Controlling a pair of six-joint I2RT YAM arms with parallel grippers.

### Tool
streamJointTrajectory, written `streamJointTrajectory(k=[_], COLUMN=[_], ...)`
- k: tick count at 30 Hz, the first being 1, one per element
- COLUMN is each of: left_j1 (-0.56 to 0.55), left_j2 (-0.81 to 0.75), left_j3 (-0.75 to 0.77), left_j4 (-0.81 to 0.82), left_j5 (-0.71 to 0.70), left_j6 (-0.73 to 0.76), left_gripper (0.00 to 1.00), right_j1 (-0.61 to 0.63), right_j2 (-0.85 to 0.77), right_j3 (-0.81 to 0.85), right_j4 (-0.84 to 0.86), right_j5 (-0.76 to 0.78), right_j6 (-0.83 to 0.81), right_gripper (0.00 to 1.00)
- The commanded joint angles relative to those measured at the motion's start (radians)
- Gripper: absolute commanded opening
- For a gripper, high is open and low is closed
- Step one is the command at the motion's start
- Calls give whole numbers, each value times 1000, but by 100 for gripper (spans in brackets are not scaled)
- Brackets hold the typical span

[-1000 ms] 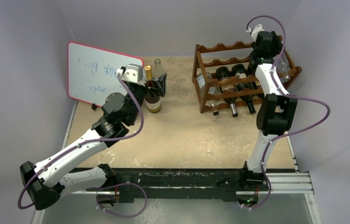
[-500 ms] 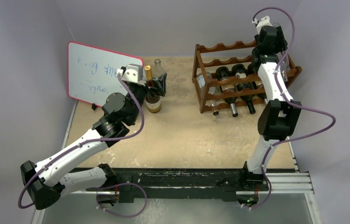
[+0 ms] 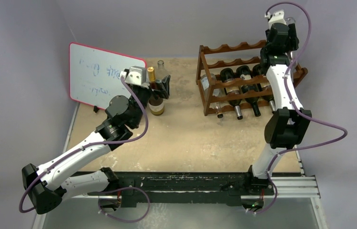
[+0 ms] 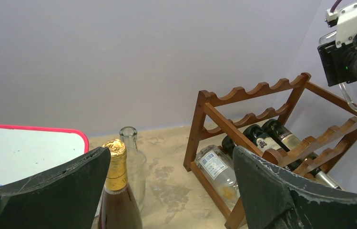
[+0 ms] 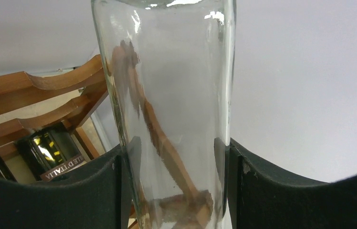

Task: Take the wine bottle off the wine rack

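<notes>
Your R gripper (image 5: pixel 174 160) was clamped on the clear wine bottle (image 5: pixel 167 71), a finger on either side of the glass, held high near the pale grey back wall (image 3: pixel 167 24). The wine rack (image 3: pixel 229 47) sat just below it w/ dark bottles (image 3: pixel 236 93) in the lower tiers. Couldn't tell if the bottle base touched the top rail. L gripper (image 4: pixel 171 160) gaped wide, w/ the gold-foil bottle (image 4: pixel 116 167) beside its left finger, standing on the scuffed tan tabletop (image 3: pixel 190 138).

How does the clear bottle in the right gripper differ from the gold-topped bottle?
The clear bottle is see-through glass; the gold-topped bottle is amber with foil on its neck. The clear bottle is clamped in the right gripper; the gold-topped bottle stands on the table, beyond the open left gripper. Both are glass bottles.
</notes>
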Motion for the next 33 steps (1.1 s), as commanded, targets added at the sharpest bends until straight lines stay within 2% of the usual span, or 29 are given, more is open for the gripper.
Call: streamJointTrajectory(k=[1, 7, 13, 20, 27, 33], left_j1=[-4, -4, -3, -3, -4, -18], left_j2=[-5, -4, 2, 11, 13, 19], left_j3=[0, 0, 1, 8, -25, -71], left_j4=[53, 53, 53, 50, 131, 229], left_j5=[-3, -1, 3, 21, 82, 201], left_j6=[12, 8, 5, -8, 5, 12], left_gripper=[100, 100, 100, 100, 100, 100], right_j1=[4, 4, 4, 8, 8, 8], right_j2=[-94, -109, -190, -253, -314, -386], right_j3=[26, 95, 77, 133, 166, 112], right_j4=[114, 11, -79, -298, -484, -520], right_j5=[42, 24, -1, -66, -265, -507], right_j6=[24, 87, 194, 379, 574, 744], right_gripper=[0, 0, 0, 0, 0, 0])
